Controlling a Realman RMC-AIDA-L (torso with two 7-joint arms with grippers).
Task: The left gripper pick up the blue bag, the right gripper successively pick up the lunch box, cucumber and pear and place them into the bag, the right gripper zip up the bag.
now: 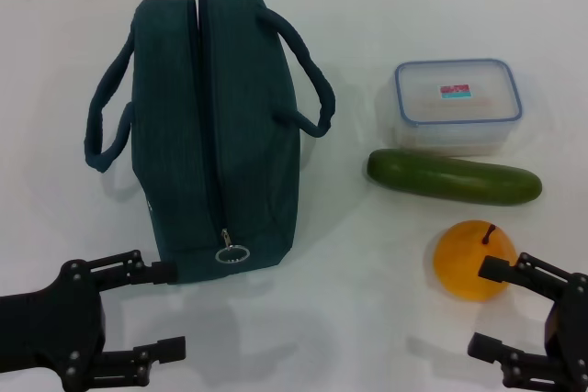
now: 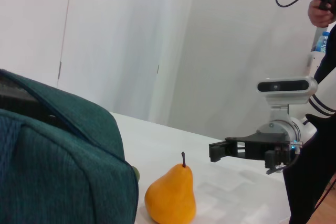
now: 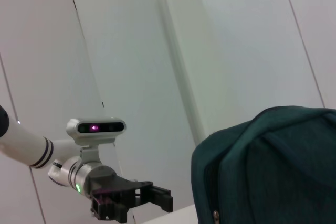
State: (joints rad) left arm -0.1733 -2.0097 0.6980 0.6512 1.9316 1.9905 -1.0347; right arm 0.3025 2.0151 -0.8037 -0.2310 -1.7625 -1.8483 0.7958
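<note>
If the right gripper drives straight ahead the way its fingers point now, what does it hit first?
Most likely the pear. The right gripper, open, points toward the robot's left, and its far finger already sits by the pear's near edge. The bag lies farther along; height is unclear.

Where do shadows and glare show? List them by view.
Head view: soft shadows beside the blue bag, the cucumber and the pear; faint sheen on the lunch box lid. Left wrist view: dim, pear shaded underneath. Right wrist view: evenly lit wall, no glare.

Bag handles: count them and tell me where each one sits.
2. One handle loops out from the blue bag toward the robot's left; the other handle loops toward the lunch box. None looks hidden.
</note>
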